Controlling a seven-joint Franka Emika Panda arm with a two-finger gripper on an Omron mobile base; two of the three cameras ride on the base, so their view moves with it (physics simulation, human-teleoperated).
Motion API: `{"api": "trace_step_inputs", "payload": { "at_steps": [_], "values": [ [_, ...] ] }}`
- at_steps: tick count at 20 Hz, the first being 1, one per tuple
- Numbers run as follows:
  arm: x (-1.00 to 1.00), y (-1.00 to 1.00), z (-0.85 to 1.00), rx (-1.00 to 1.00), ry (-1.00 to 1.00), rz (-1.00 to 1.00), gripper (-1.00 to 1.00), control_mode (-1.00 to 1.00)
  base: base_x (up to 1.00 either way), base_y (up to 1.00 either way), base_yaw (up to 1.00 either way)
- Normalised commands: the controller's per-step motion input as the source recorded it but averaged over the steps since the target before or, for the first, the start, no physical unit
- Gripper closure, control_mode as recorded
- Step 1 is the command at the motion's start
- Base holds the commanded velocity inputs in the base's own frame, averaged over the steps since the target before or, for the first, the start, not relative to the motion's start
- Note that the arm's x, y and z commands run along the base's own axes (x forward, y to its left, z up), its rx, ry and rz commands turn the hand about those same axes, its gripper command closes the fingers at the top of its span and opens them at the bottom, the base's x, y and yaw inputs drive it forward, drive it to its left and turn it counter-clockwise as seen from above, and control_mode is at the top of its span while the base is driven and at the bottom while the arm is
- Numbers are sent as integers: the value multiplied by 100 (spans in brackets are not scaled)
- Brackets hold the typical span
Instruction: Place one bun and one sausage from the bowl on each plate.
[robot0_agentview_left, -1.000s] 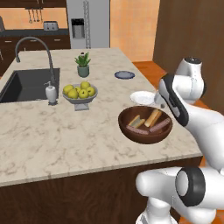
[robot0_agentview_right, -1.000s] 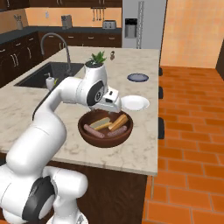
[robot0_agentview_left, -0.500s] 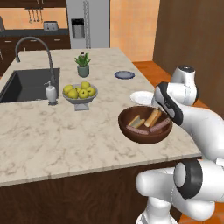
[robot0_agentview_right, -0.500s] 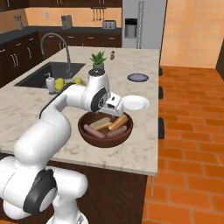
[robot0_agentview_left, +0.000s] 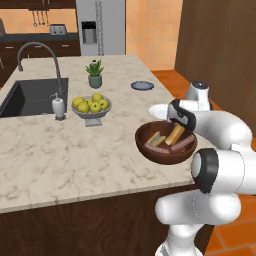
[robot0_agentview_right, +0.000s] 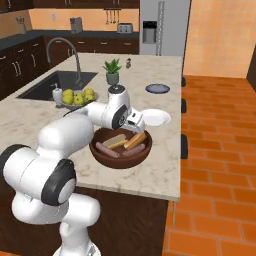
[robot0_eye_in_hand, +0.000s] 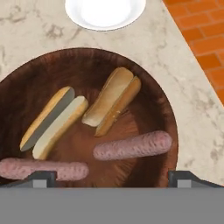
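Buns (robot0_eye_in_hand: 113, 99) and sausages (robot0_eye_in_hand: 132, 145) all lie in the wooden bowl (robot0_eye_in_hand: 26, 87) beneath the gripper (robot0_eye_in_hand: 111, 178), which has dropped closer (jaws spread wide, empty), so picking hasn't begun.

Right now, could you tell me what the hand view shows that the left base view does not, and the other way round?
Hand view alone: the split tops of both buns seen from above, and the claw open over the near sausage.

Left base view alone: the sink, soap dispenser, fruit bowl, potted plant and dark blue-grey plate.

Both: the wooden bowl holding two buns and two sausages, the white plate beyond it, and the marble counter.
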Motion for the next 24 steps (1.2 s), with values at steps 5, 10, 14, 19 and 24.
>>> {"api": "trace_step_inputs", "payload": {
  "at_steps": [5, 10, 14, 19, 24],
  "values": [
    [39, -7, -48, 0, 0, -5, -100, -100, 0, 0, 0],
    [43, 0, -39, 0, 0, -5, -100, -100, 0, 0, 0],
    [42, -6, -27, 0, 0, -4, -100, -100, 0, 0, 0],
    [32, -1, -34, 0, 0, -5, -100, -100, 0, 0, 0],
    [13, -4, -21, -2, 3, -15, -100, -100, 0, 0, 0]
  ]
}}
